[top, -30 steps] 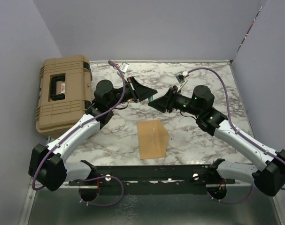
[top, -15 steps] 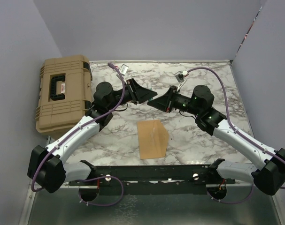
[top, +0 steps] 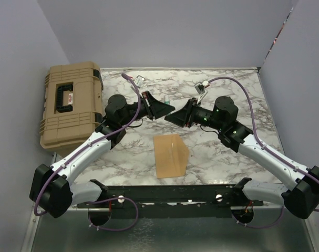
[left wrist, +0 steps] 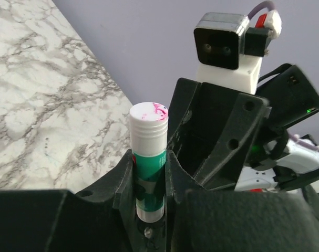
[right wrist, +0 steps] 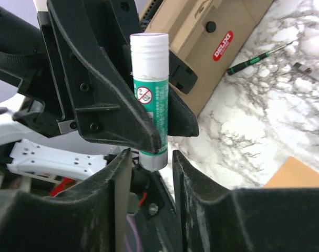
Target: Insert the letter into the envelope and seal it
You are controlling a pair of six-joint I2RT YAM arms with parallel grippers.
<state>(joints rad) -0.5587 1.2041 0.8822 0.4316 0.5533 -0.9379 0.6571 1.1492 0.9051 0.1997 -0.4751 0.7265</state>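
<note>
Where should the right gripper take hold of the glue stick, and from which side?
Probably the bare white end of the glue stick, opposite its ribbed top: the left gripper covers the green middle. The right gripper should come from that end, jaws straddling the round barrel.

glue stick (top: 166, 99) held up, in left gripper (left wrist: 148, 160)

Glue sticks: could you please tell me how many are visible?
1. The glue stick is clamped in the left gripper; others could be hidden inside the closed case.
</note>
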